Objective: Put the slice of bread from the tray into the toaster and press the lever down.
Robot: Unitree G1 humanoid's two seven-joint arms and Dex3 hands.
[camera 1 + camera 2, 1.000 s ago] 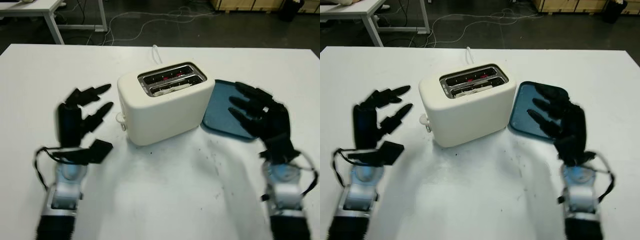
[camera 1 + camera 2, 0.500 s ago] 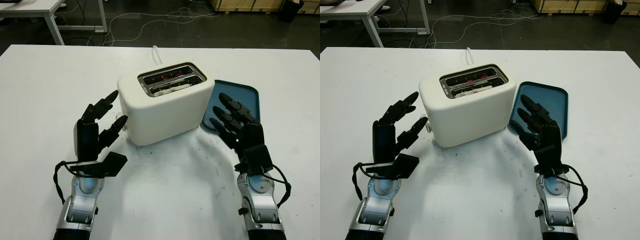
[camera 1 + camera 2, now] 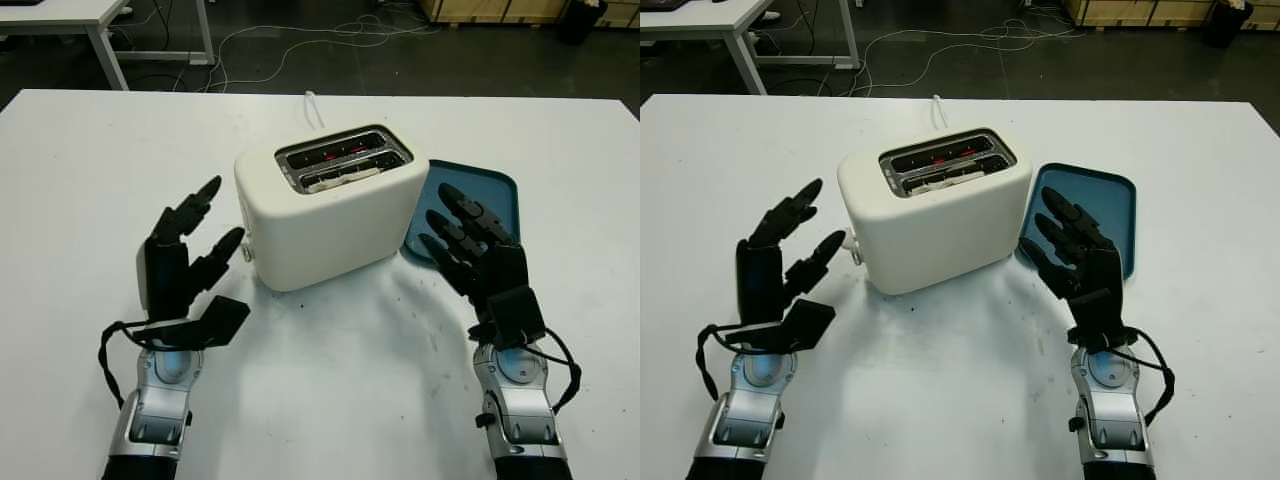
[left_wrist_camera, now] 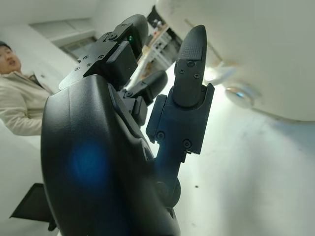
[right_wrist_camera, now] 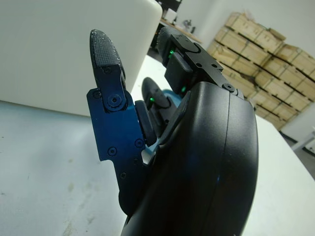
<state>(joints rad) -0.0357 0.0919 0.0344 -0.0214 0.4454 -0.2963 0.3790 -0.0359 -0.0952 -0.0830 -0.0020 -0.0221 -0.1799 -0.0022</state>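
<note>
Bread slice [image 3: 342, 176], pale and thin: in the head views it is seen standing in the front slot of the cream two-slot plastic toaster [image 3: 335, 225], near the middle of the white table [image 3: 330, 400]. A red glow is noted in the rear slot. The dark blue rectangular plastic tray [image 3: 490, 195], just beside the toaster on the robot's right, is seen bare. The left hand [image 3: 180, 265] is held open and empty, raised beside the toaster's left end. Its fingertips are near the small pale lever [image 3: 244, 251] but apart from it. The right hand [image 3: 1080, 260] is likewise open and empty, raised over the near edge of the tray. The lever is seen low on the end wall, so pressing is judged to be the step in hand or just completed; which of the two cannot be told. In the left wrist view, the left hand [image 4: 123, 137] is shown close to the toaster wall [image 4: 256, 44], and the lever [image 4: 222, 74] is seen just past one fingertip [image 4: 193, 44]. A person in a pale jacket [image 4: 19, 98] is seen in the background. If pressing remains, one fingertip is best set on top of the tab and driven straight down along the wall until it latches, with no sideways push that could slide the toaster. In the right wrist view, the right hand [image 5: 187, 147] is shown beside the toaster's other end, not touching it. It could be used to steady the body.
</note>
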